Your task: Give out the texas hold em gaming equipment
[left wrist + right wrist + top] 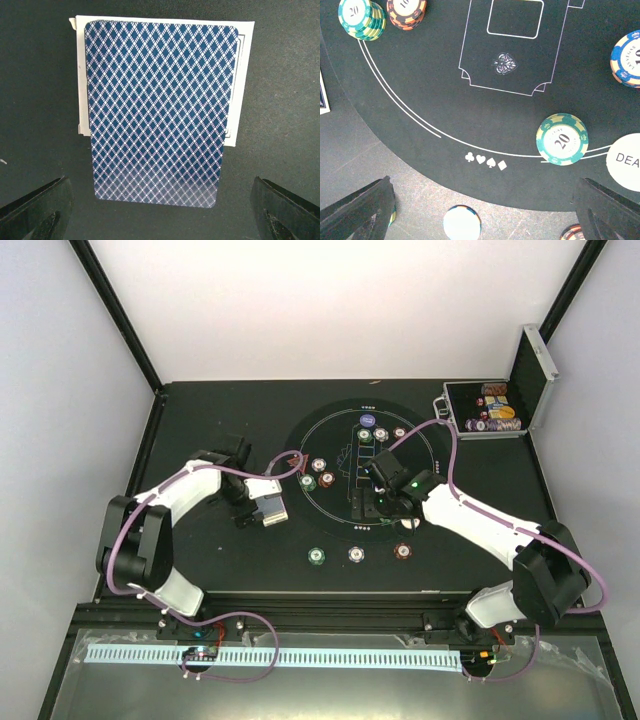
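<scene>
Left gripper (159,187): jaws spread wide, gripping nothing, one finger on each side of the near end of a small pile of cards (155,115). The top card lies face down and shows a blue diamond back. A white card (245,75) sticks out from under it along the far and side edges. The pile lies flat on the black mat (220,420), left of the printed oval, near a cluster of chips (308,482).

Right gripper (482,185): jaws wide as well, empty, hanging over the near rim of the oval by the four suit marks (486,161). A green chip (562,138) marked 20 sits on the white line, with a white dealer disc (625,162) just beside it. A blue chip (627,57) lies at the right edge of that view. A green stack (362,17) and an orange stack (406,10) stand side by side at the far left. A white disc (462,223) lies outside the oval.

An open case (490,410) with coloured chips inside stands at the far right corner of the mat.
</scene>
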Tool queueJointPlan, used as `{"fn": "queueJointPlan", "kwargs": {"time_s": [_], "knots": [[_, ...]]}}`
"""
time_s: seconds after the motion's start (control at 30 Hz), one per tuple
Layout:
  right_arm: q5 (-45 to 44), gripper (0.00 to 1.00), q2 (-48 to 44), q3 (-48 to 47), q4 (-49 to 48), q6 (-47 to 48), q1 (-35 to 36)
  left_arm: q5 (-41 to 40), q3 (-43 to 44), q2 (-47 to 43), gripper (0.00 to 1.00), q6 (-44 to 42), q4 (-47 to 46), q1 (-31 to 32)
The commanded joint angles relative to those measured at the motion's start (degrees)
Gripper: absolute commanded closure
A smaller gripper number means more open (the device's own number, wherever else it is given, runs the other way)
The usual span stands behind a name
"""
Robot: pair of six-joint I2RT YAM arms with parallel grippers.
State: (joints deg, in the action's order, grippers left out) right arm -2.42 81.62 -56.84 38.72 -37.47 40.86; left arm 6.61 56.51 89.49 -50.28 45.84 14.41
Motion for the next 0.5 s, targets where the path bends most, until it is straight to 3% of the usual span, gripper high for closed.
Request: {"fn": "queueJointPlan", "kwargs": {"time_s": [0.0,0.47], "knots": [[-0.14,0.00,-0.84,0.15,-0.12,-0.45,0.66,0.75,0.00,1.05,0.01,0.48,-0.96,0.61],[0.13,0.00,-0.85,-0.77,0.90,-0.40,1.82,-0.29,-0.66,3.91,0.01,-0.08,-3.78,0.70]]}}
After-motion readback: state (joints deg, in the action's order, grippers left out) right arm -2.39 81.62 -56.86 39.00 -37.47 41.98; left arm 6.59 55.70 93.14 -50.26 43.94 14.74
